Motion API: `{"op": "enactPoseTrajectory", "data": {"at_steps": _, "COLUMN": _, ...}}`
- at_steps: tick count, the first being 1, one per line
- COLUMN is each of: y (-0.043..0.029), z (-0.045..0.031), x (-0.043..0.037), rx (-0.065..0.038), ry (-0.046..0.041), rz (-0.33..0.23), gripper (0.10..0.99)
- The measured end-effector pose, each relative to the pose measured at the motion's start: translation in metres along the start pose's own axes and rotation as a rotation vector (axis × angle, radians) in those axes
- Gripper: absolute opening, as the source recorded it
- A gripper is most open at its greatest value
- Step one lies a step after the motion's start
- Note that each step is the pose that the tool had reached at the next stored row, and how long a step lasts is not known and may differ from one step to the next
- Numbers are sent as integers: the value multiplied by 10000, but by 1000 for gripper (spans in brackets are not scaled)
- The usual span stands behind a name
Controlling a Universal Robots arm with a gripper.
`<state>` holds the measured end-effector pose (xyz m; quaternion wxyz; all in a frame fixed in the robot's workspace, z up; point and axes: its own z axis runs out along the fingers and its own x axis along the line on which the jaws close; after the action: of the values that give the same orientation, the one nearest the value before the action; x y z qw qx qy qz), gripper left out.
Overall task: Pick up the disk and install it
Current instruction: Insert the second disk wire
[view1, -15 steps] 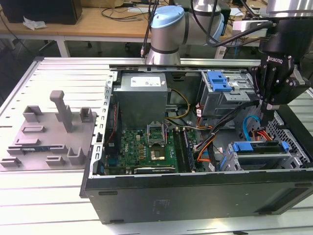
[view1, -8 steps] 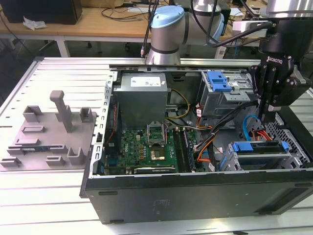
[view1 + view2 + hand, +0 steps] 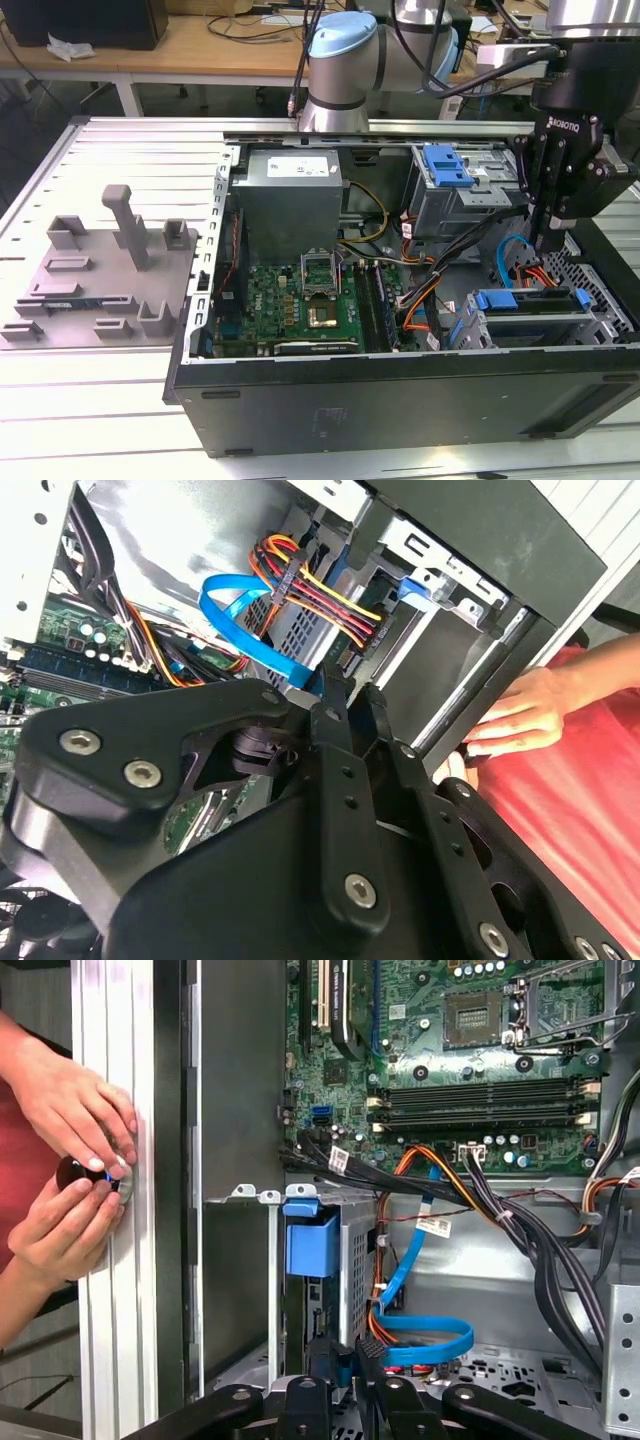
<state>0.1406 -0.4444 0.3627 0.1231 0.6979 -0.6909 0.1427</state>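
The disk [image 3: 530, 322] sits in the grey drive cage at the front of the open computer case, on the exterior view's right. A blue carrier handle [image 3: 530, 298] runs along its top. That blue handle [image 3: 310, 1242] also shows in the first wrist view, and in the second wrist view as a blue handle [image 3: 420, 586]. My gripper [image 3: 541, 240] hangs above and just behind the cage, pointing down into the case. Its black fingers [image 3: 330, 705] stand close together, part open, with nothing held. A blue flat cable [image 3: 420, 1335] loops just beyond my gripper [image 3: 345, 1358].
A second grey cage with a blue latch piece [image 3: 446, 165] stands further back. The motherboard [image 3: 300, 300] and bundled cables [image 3: 420, 300] lie in the case. A person's hands [image 3: 70, 1160] hold a small black round part on the table rail outside the case wall. A grey fixture [image 3: 100, 270] lies at the left.
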Motion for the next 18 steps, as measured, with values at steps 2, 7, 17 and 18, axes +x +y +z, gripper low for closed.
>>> {"op": "enactPoseTrajectory", "data": {"at_steps": 2, "y": -13, "z": 13, "x": 6, "rx": -8, "ry": 0, "rz": 20, "gripper": 243}}
{"op": "enactPoseTrajectory", "data": {"at_steps": 7, "y": -53, "z": 25, "x": 3, "rx": -154, "ry": 8, "rz": 390, "gripper": 243}}
{"op": "enactPoseTrajectory", "data": {"at_steps": 17, "y": -54, "z": 33, "x": 0, "rx": -238, "ry": 15, "rz": 600, "gripper": 161}}
{"op": "enactPoseTrajectory", "data": {"at_steps": 18, "y": -54, "z": 33, "x": 0, "rx": -238, "ry": 15, "rz": 600, "gripper": 161}}
